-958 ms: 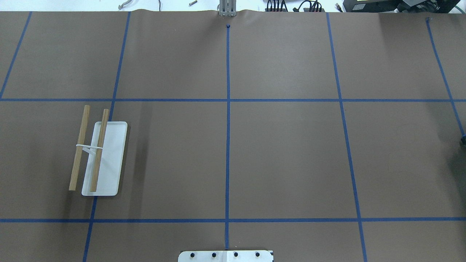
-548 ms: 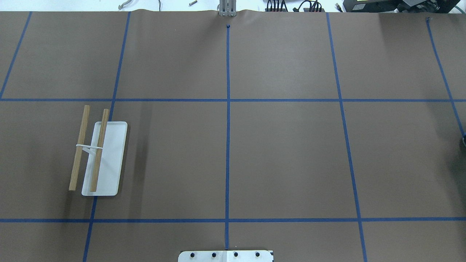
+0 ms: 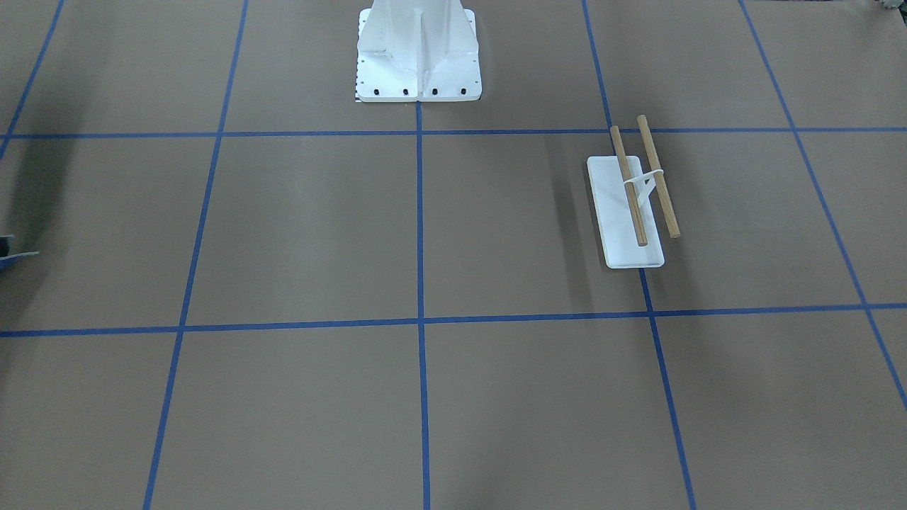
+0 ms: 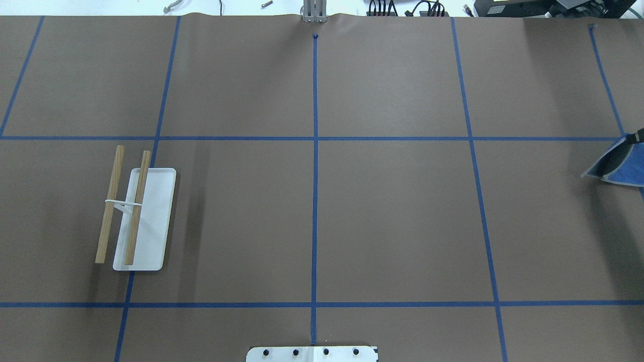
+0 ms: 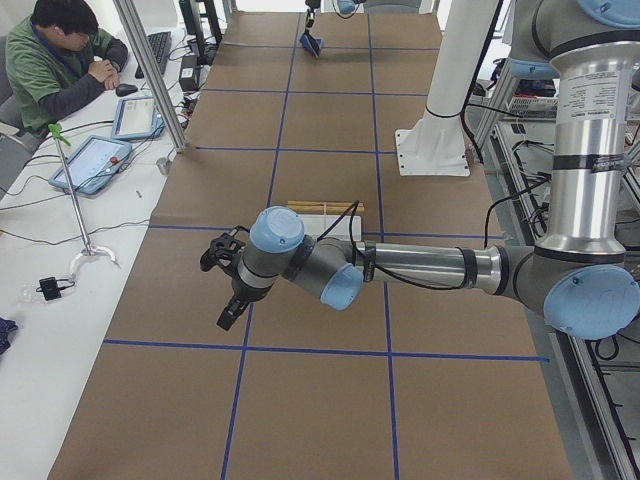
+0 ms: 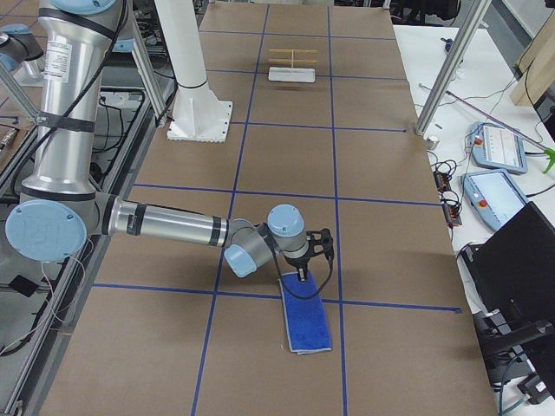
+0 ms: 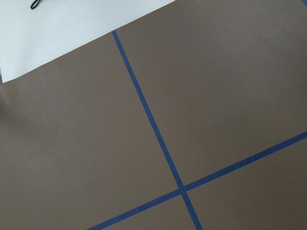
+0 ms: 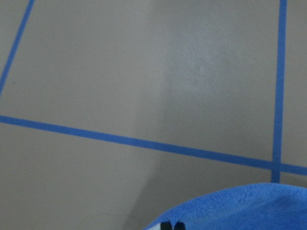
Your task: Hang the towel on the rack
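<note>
Right end effector (image 6: 300, 272) is clamped on one corner of the blue towel (image 4: 620, 165). Seen from overhead, the cloth trails toward 7 o'clock from it, at the table's (image 4: 392, 221) 3 o'clock edge. The rack (image 4: 138, 216) stands at 9 o'clock, well apart. Left end effector (image 5: 228, 312) is near the rack; can't tell its opening.

Brown paper-covered table (image 4: 392, 216) crossed by blue tape lines (image 4: 315, 201).

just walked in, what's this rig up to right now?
The right claw pinches one end of the blue towel at the robot's right end of the table; the rest of the cloth hangs from it. The rack stands on the robot's left side, both dowels bare. The left claw hovers over the table holding nothing; open or shut, can't tell.
</note>
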`<state>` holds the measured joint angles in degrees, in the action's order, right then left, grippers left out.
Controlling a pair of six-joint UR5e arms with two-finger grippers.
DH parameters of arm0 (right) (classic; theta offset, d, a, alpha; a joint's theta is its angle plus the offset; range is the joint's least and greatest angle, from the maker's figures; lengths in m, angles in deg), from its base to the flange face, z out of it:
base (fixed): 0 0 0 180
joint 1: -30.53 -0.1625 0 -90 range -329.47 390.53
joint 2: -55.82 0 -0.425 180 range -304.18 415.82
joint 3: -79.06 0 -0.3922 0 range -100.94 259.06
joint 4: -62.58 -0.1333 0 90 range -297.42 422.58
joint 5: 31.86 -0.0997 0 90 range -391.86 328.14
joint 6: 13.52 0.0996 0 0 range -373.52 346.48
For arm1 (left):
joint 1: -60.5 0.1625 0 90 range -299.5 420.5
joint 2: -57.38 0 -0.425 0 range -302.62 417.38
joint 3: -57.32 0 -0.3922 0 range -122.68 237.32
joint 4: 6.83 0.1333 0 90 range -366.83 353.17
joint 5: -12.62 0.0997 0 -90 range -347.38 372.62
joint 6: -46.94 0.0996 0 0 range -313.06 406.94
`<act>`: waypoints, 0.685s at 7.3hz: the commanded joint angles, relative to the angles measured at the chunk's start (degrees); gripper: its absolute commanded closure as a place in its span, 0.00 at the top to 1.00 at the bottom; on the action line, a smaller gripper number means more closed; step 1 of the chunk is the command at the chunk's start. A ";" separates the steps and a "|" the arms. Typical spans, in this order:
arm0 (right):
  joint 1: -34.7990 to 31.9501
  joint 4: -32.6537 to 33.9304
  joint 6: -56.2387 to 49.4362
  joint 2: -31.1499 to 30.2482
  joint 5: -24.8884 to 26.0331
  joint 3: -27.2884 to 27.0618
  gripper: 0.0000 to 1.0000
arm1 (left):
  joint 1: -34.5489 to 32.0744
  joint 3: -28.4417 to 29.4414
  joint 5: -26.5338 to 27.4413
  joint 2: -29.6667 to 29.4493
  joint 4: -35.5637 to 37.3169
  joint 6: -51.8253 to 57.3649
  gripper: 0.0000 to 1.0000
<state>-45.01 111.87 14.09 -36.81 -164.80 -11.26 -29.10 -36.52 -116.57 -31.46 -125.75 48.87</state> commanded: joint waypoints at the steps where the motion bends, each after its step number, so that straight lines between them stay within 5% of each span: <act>1: -0.92 9.45 2.79 7.78 -1.01 -5.97 0.00 | 0.04 -1.68 -0.19 -1.67 0.09 -5.94 0.98; 5: 4.51 14.86 20.77 17.28 1.27 -14.53 0.00 | 4.14 -3.97 -8.19 -11.42 -1.31 -41.92 0.98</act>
<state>-42.93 126.34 28.67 -22.64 -164.78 -24.22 -27.46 -39.78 -123.69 -39.72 -126.08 18.16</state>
